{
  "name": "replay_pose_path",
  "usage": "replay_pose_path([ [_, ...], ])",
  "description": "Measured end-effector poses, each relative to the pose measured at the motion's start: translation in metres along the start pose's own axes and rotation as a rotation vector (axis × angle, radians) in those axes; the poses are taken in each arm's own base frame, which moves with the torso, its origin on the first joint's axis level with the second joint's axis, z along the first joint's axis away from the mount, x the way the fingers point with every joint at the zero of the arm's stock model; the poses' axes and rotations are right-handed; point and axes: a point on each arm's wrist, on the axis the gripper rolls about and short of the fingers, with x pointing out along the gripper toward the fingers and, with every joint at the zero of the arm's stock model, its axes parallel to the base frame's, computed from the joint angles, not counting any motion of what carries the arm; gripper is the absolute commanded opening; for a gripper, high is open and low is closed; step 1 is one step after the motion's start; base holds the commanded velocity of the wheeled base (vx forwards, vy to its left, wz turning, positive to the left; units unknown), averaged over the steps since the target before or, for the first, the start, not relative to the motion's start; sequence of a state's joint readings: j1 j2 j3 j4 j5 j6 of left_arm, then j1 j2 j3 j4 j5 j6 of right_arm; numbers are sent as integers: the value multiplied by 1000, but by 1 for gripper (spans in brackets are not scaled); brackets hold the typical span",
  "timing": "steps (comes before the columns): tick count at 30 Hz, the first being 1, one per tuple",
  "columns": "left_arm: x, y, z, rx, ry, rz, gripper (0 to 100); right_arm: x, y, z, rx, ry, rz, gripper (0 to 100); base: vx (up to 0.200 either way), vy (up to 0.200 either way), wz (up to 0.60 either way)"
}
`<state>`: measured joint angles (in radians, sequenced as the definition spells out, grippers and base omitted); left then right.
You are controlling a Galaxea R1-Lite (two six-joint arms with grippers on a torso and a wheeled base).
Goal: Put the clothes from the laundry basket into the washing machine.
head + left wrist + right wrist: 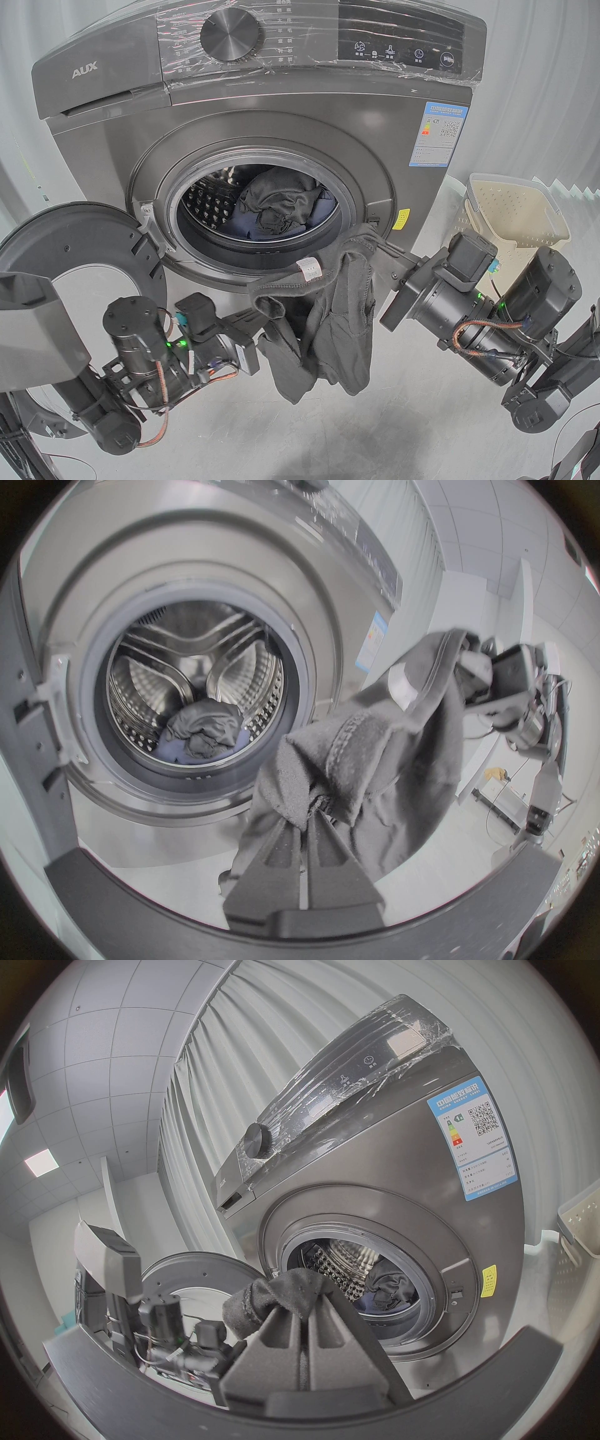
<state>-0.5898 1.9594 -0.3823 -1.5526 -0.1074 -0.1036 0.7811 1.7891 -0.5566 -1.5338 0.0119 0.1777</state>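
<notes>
Pale curtains are seen behind the washing machine, its door swung open to the left. A dark garment is held just in front of the drum opening. It is clenched at its left end by the left gripper and at its right end by the right gripper. Soft, light and limp, it is probably best gripped at the thick hem. A basket is set to the right.
</notes>
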Motion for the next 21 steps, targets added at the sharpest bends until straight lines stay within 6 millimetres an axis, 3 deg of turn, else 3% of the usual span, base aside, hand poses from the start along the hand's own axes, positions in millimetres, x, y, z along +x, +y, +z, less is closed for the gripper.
replay_pose_path([
  [10, -47, 13, 38, -69, -112, 36, 0, -1, -1, -7, 19, 23, -18, 0, 0, 0, 0],
  [15, -52, 27, 50, -58, -157, 38, 0, -4, -9, -11, 13, 42, -49, 0, 0, 0, 0],
  [21, -44, 40, 62, -34, -212, 59, 0, -5, -29, -13, -3, 50, -115, 0, 0, 0, 0],
])
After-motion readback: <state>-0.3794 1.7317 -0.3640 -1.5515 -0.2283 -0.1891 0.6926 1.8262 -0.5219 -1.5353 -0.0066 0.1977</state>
